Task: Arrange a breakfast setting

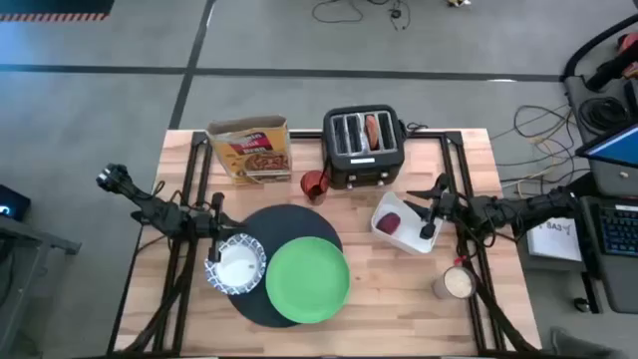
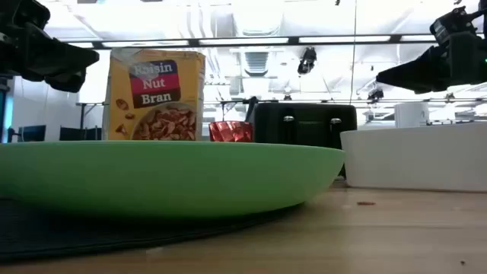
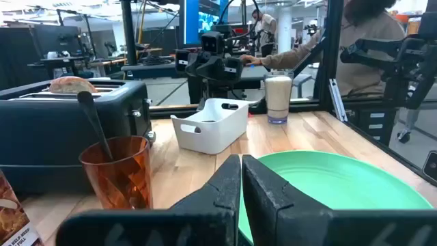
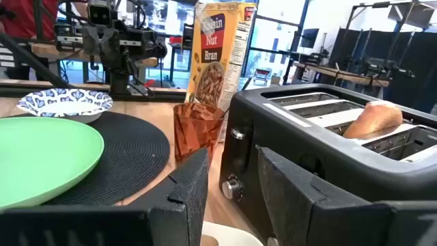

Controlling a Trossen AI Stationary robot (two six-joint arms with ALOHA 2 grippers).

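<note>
The black mat [image 1: 261,224] lies at the table's near middle. The lime-green plate [image 1: 307,281] rests on its right part. The blue-and-white bowl [image 1: 236,264] sits on its left edge. The dark spoon [image 3: 92,123] stands in an orange-red cup [image 1: 315,185]. The tan bagel [image 1: 372,130] sticks out of a toaster slot. The dark-red lump [image 1: 391,221] lies in the white tray [image 1: 409,239]. My left gripper [image 1: 221,229] is shut and empty, above the bowl's far edge. My right gripper [image 1: 426,209] is open and empty, above the tray's right part.
The black toaster [image 1: 363,155] stands at the far middle, with a cereal box [image 1: 251,150] to its left. A cup of milk [image 1: 457,284] stands near the right edge. People show in the room beyond the table in the left wrist view [image 3: 355,41].
</note>
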